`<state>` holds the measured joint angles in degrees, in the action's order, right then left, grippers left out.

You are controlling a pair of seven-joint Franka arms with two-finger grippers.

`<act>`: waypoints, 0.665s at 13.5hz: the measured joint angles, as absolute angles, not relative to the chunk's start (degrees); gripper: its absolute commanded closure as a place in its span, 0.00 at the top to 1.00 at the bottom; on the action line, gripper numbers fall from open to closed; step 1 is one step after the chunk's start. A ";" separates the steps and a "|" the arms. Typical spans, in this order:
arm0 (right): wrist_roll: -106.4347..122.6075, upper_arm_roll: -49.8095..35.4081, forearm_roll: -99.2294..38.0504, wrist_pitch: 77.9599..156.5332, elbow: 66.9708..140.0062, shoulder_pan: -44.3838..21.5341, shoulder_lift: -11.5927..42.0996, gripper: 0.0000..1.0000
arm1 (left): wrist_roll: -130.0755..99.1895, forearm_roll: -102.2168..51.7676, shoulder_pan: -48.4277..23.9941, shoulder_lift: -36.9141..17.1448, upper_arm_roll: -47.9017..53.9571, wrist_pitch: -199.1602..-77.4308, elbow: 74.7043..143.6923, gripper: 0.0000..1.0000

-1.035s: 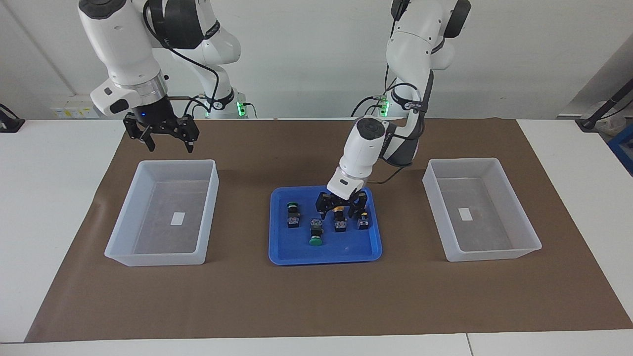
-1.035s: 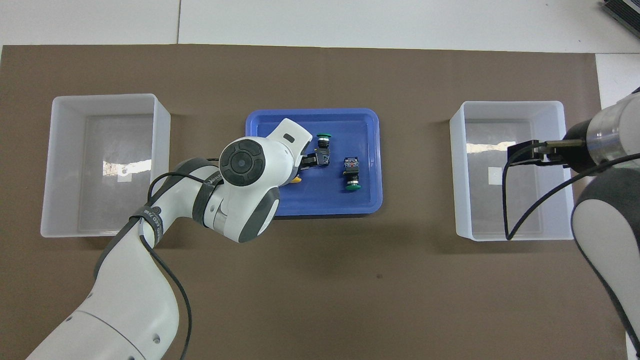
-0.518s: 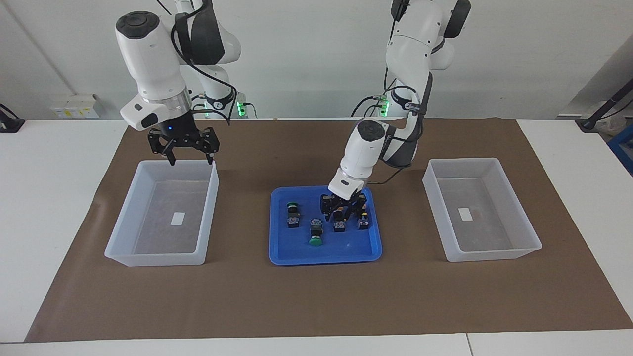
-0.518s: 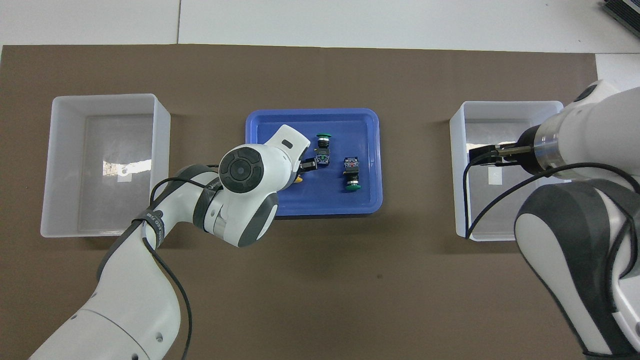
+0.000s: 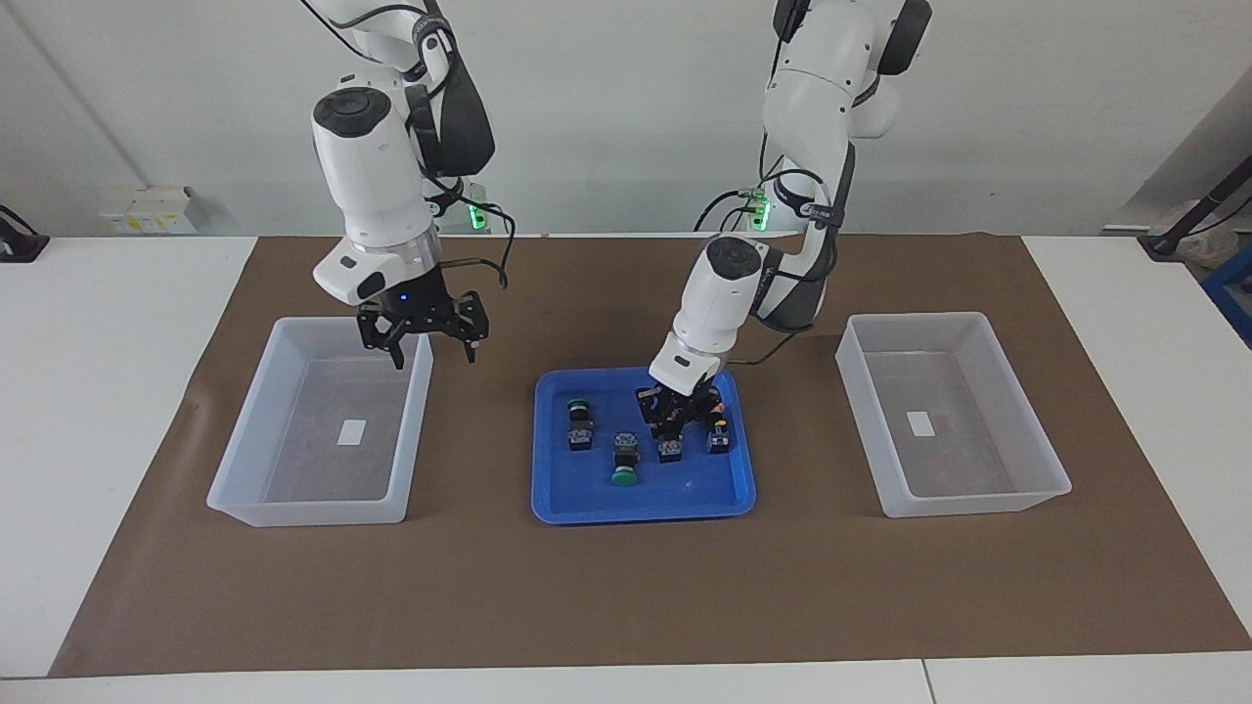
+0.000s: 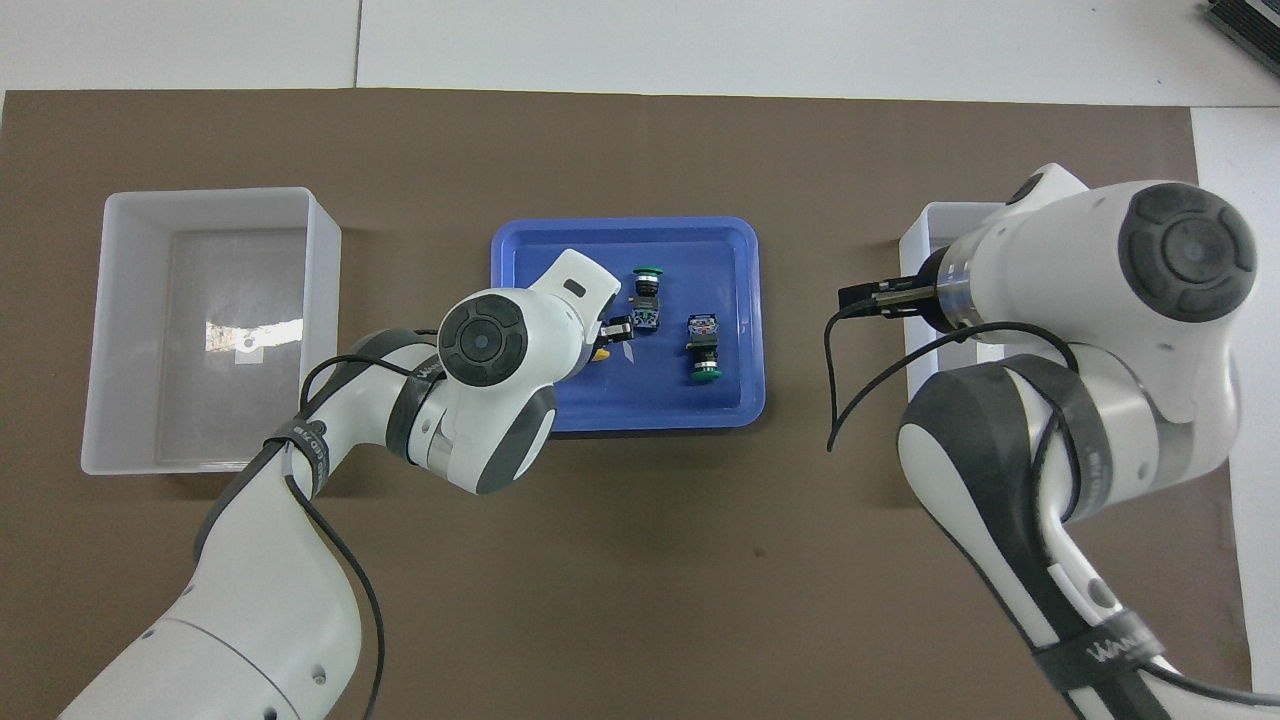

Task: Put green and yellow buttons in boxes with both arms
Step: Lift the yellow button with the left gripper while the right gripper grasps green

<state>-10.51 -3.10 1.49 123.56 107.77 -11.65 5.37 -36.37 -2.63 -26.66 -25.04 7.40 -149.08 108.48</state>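
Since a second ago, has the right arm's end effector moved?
Yes. The right end effector has swung from over the bin to over its tray-side rim, toward the blue tray.

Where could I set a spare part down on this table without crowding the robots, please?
The brown mat is bare along the edge farthest from the robots, and between the blue tray and each white bin. Both bins hold nothing. It is crowded on the tray, where the left gripper sits among the buttons.

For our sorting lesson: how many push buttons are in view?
4, all in the blue tray: a green button nearer the robots, a green button farther from them, a yellow button gripped by the left hand, another yellow button beside it.
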 measured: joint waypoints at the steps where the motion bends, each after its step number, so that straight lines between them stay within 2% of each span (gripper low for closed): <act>1: -12.11 -3.12 1.48 125.89 107.85 -12.99 7.02 1.00 | -36.37 -2.63 -26.66 -25.04 7.37 -149.08 108.39 0.00; 4: -14.75 -3.14 1.48 131.80 107.88 -16.27 11.37 1.00 | -36.37 -2.63 -26.61 -24.95 7.11 -146.79 105.95 0.00; 9: -16.55 -3.15 1.52 138.45 107.87 -21.06 17.26 1.00 | -36.42 -2.64 -23.42 -24.09 6.37 -131.54 93.41 0.00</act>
